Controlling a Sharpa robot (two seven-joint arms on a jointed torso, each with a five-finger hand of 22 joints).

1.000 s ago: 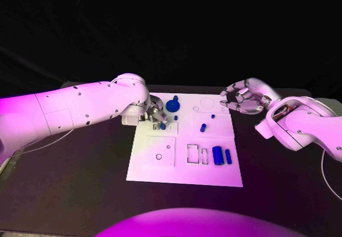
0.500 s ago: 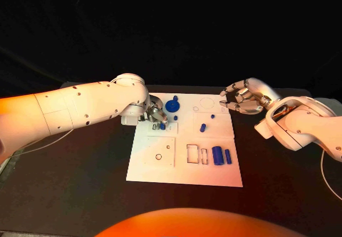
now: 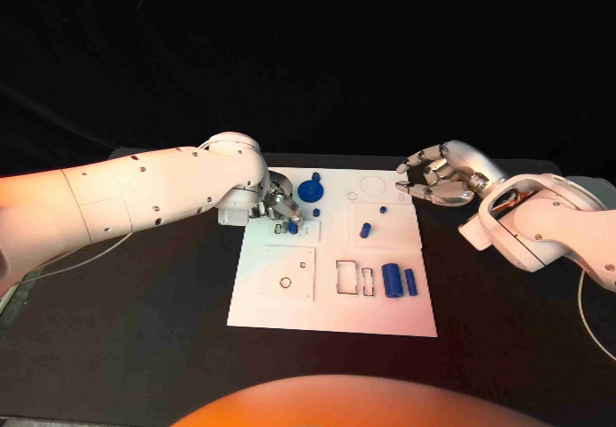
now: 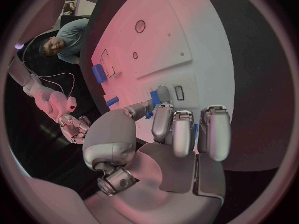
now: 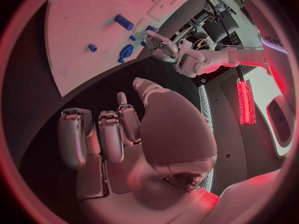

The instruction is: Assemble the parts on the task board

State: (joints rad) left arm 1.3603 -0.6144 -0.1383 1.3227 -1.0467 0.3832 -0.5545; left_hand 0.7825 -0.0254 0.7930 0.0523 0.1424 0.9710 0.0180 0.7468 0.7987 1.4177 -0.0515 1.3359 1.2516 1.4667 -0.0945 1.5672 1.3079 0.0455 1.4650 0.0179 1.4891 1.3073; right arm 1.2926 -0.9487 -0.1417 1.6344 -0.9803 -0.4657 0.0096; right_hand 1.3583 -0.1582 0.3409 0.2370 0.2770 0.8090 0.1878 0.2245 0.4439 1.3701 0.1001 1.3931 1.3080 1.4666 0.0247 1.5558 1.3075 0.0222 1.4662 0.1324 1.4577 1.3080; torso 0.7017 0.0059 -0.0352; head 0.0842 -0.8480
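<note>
Little has changed in the last second — the left hand (image 3: 280, 206) is still kept low over the white board's (image 3: 289, 302) far-left corner, a small blue part (image 4: 155, 97) pinched at its fingertips, so seating seems unfinished. The right hand (image 3: 439, 178) is held curled, empty, beyond the far-right corner.

Hidden under your left hand

Your left hand (image 3: 281, 205) covers the task board (image 3: 289, 302) at its 10 o'clock corner; you cannot tell whether its fingertips pinch the small blue part (image 4: 155, 97) there or merely touch it.
</note>
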